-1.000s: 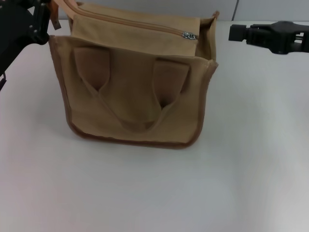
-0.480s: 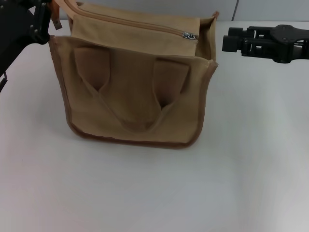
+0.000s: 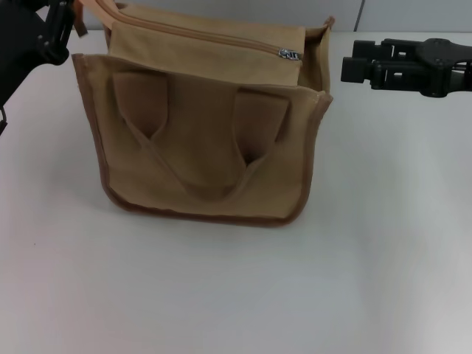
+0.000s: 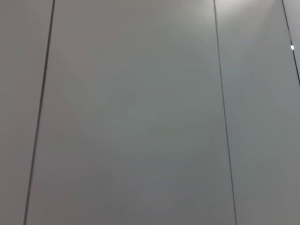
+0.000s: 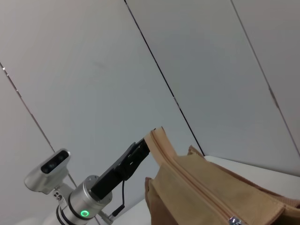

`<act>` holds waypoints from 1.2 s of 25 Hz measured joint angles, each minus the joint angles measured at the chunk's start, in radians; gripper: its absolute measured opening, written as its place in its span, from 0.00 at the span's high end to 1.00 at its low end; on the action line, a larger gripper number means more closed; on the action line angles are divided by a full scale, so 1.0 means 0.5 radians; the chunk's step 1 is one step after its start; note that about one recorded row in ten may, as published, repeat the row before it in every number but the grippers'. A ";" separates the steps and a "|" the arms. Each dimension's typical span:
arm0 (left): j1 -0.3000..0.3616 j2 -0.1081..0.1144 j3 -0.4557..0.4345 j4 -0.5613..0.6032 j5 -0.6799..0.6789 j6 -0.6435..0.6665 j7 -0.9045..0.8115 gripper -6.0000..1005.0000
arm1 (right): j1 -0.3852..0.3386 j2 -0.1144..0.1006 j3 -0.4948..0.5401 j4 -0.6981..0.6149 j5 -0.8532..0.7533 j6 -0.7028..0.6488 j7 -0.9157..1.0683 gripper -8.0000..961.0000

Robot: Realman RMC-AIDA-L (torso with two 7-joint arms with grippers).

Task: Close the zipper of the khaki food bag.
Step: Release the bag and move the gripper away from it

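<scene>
The khaki food bag (image 3: pixel 206 147) stands upright on the white table, its front handle (image 3: pixel 200 188) hanging down its face. The zipper (image 3: pixel 199 35) runs along the top, and its silver pull tab (image 3: pixel 290 54) sits near the bag's right end. My left gripper (image 3: pixel 74 18) is at the bag's top left corner, shut on the bag's end tab. The right wrist view shows it (image 5: pixel 143 149) pinching that tab, with the bag (image 5: pixel 197 187) and pull tab (image 5: pixel 233 220) nearer. My right gripper (image 3: pixel 352 60) is open, level with the pull tab, a short way right of the bag and apart from it.
The white table (image 3: pixel 221 295) stretches in front of and to the right of the bag. A grey panelled wall (image 4: pixel 140 117) stands behind, and it fills the left wrist view.
My right gripper has stayed right of the bag and its fingertips now show apart. My left gripper has barely moved, still holding the bag's corner.
</scene>
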 joint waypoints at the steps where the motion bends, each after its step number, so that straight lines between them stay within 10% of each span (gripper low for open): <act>1: 0.000 0.001 -0.002 0.000 -0.001 -0.001 -0.004 0.87 | 0.001 -0.003 0.000 0.000 0.000 -0.009 0.000 0.23; 6: 0.013 0.007 0.003 0.022 0.009 -0.022 -0.012 0.87 | 0.005 -0.007 -0.001 0.002 0.000 -0.016 0.000 0.19; 21: 0.240 0.024 0.015 0.858 0.489 -0.379 -0.702 0.24 | 0.009 -0.023 0.021 0.006 -0.003 -0.047 -0.014 0.19; 30: 0.320 0.106 0.005 1.359 1.027 -0.211 -1.194 0.17 | 0.009 -0.038 0.046 0.007 -0.017 -0.050 -0.039 0.19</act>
